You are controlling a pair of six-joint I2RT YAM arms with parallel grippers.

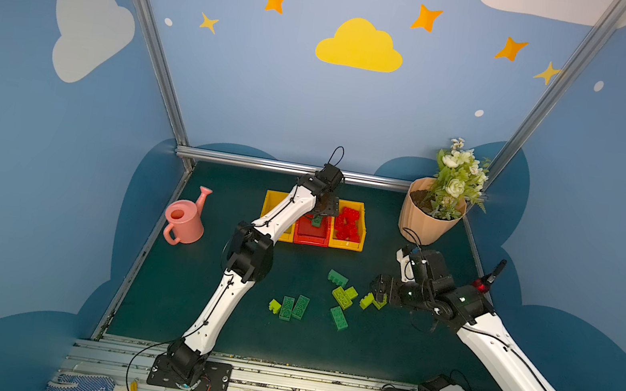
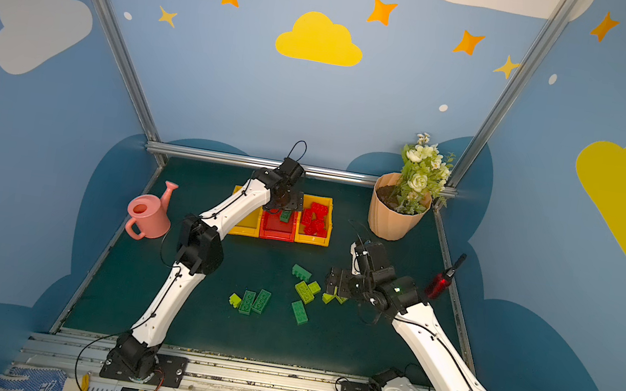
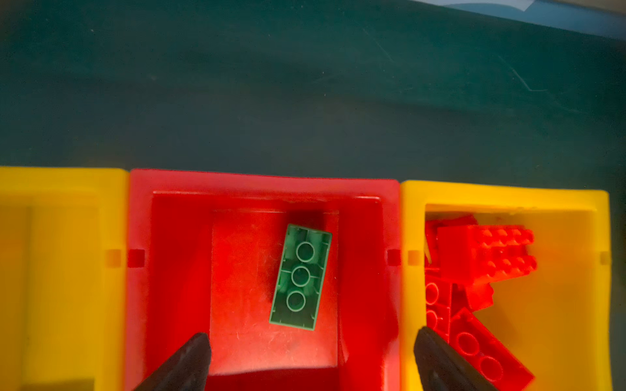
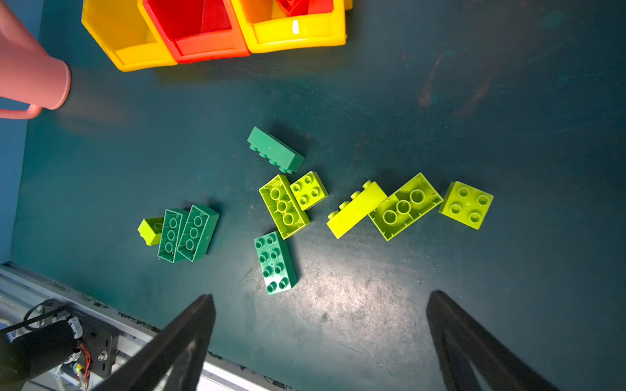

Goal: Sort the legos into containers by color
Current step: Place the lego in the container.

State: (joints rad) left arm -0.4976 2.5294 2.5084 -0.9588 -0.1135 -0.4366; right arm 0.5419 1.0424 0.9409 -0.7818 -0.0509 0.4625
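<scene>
The left tool [image 3: 312, 333] shows its two black fingertips [image 3: 198, 348] closest to the lens. They are spread wide with nothing between them and hang over the red bin [image 3: 264, 184]. Below and just ahead of those tips, a dark green brick [image 3: 300, 277] lies studs-down on the bin's floor, free of the tool. The yellow bin [image 3: 501, 196] touching the red one on the tool's right holds a heap of red bricks [image 3: 484, 257]. A second yellow bin [image 3: 64, 182] touches the red one on the tool's left. The right tool [image 4: 322, 294] is likewise spread wide and holds nothing, hovering above the dark surface [image 4: 508, 101]. Just ahead of its tips lies a studs-up dark green brick [image 4: 275, 262]. Beyond that, lime green bricks [image 4: 404, 206] and other dark green bricks [image 4: 188, 233] lie scattered, well short of the bins.
</scene>
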